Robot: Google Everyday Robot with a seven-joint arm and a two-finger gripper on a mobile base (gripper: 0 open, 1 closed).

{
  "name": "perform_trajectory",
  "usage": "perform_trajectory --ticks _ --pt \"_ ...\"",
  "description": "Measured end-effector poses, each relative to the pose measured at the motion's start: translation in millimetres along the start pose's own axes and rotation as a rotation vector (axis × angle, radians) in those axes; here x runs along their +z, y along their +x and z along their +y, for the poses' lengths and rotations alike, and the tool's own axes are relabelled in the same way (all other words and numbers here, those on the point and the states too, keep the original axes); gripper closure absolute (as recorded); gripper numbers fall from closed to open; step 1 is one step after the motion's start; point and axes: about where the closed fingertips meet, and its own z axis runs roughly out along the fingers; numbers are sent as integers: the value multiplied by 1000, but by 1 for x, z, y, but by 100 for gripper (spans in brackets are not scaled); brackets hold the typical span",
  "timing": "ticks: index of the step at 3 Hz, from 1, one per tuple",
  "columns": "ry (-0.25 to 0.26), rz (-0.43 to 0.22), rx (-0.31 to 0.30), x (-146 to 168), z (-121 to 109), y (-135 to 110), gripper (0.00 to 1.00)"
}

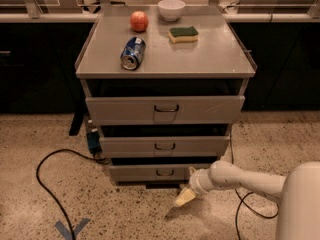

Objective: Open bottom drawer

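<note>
The bottom drawer (150,173) is the lowest, flattest grey front of the metal cabinet (165,59). It has a small dark wire loop handle (164,172) at its centre. Its front stands slightly forward of the cabinet, with a dark gap above it. My gripper (183,198) hangs low over the floor, just below and right of that handle, on a white arm coming in from the right. It touches nothing.
Two taller drawer fronts (165,109) sit above. On the cabinet top lie a blue can (132,53), a red apple (139,20), a white bowl (171,9) and a green sponge (183,34). A black cable (45,184) loops on the floor at the left.
</note>
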Motion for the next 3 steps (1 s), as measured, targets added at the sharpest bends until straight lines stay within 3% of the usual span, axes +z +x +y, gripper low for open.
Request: perform_trajectory --ticks 1,3 --pt "-28 -23 37 39 -2 15 0" --pt "-51 23 56 57 -5 26 0"
